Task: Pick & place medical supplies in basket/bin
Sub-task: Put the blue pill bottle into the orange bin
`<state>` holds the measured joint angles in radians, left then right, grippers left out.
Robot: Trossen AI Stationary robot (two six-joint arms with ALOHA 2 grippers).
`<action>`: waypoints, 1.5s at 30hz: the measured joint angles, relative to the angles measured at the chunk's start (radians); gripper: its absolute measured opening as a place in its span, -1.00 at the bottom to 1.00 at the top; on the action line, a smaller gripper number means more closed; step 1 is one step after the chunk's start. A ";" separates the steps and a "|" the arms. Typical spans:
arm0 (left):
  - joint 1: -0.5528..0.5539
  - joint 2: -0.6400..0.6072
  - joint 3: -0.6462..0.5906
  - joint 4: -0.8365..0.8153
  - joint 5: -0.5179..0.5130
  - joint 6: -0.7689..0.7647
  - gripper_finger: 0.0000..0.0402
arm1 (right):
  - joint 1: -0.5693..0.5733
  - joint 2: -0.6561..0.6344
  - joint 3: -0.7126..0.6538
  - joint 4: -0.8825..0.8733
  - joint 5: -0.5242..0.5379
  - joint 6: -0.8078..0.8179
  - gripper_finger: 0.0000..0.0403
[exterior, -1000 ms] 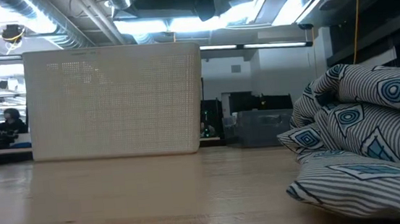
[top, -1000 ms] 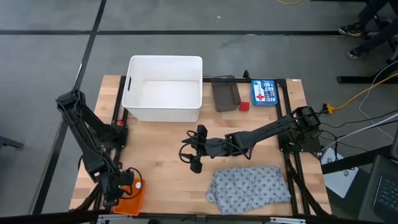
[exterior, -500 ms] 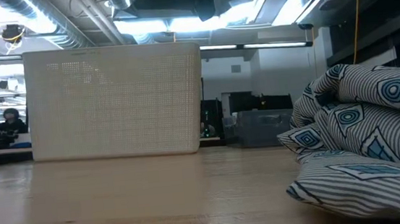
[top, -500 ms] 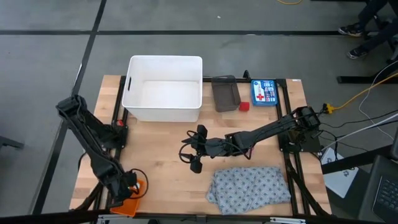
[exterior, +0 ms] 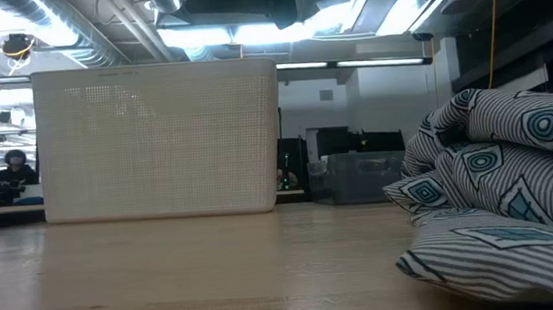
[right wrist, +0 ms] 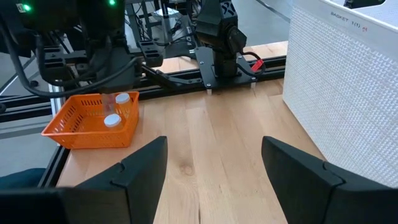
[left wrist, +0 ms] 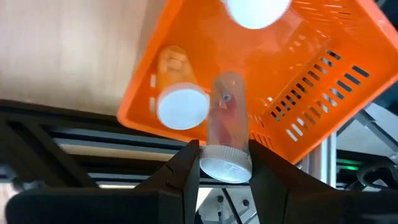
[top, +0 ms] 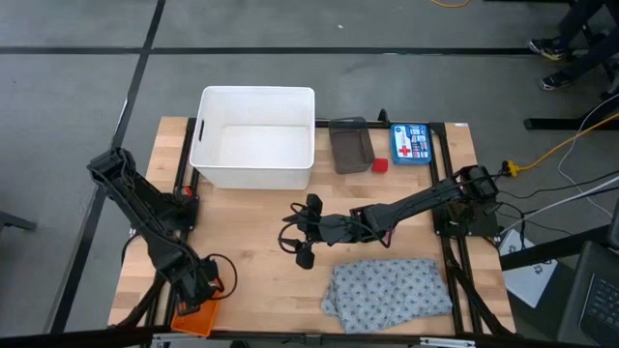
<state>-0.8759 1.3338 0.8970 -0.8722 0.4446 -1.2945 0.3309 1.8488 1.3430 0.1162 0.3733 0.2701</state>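
Observation:
The orange basket point(top: 193, 317) sits at the table's near left corner and holds two white-capped vials, one of them orange point(left wrist: 177, 99). My left gripper point(top: 201, 280) hovers over it, shut on a clear vial point(left wrist: 227, 118). The right wrist view shows the basket point(right wrist: 93, 121) with that gripper above it. My right gripper point(top: 305, 240) waits open at mid-table, touching nothing. The grey patterned cloth point(top: 387, 290) lies bunched on the near right of the table. A small red block point(top: 380, 164) rests beside a dark tray. I see no pink or dark roll. My left gripper pinches the clear vial at its white-capped end point(left wrist: 225, 165) between the two fingers, coming from above. The vial's body points down from the fingers into the basket. I cannot tell whether its lower end touches the basket floor.
A large white tub point(top: 254, 135) stands at the far left, filling the low view as a mesh wall point(exterior: 160, 140). The dark tray point(top: 350, 145) and a blue first-aid box point(top: 411, 143) lie along the far edge. Bare wood stretches between tub, cloth and basket.
My left gripper has moved a little toward the table's far edge, staying above the basket, and now covers more of it from above. My right arm and the cloth have kept still.

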 joint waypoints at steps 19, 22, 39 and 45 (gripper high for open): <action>0.006 0.063 0.000 0.075 0.071 -0.055 -0.47 | 0.000 0.000 0.000 0.000 0.000 0.000 0.30; 0.006 0.099 0.000 0.143 0.102 -0.055 -0.47 | 0.000 0.000 0.000 0.000 0.000 0.000 0.30; 0.006 0.178 0.000 0.105 0.201 -0.057 -0.47 | 0.000 0.000 0.000 -0.002 0.000 0.001 0.30; 0.004 0.178 0.000 0.105 0.175 -0.064 -0.47 | 0.000 0.000 0.000 -0.002 0.000 0.002 0.30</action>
<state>-0.8715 1.5116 0.8967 -0.7670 0.6193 -1.3582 0.3309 1.8488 1.3430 0.1139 0.3729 0.2726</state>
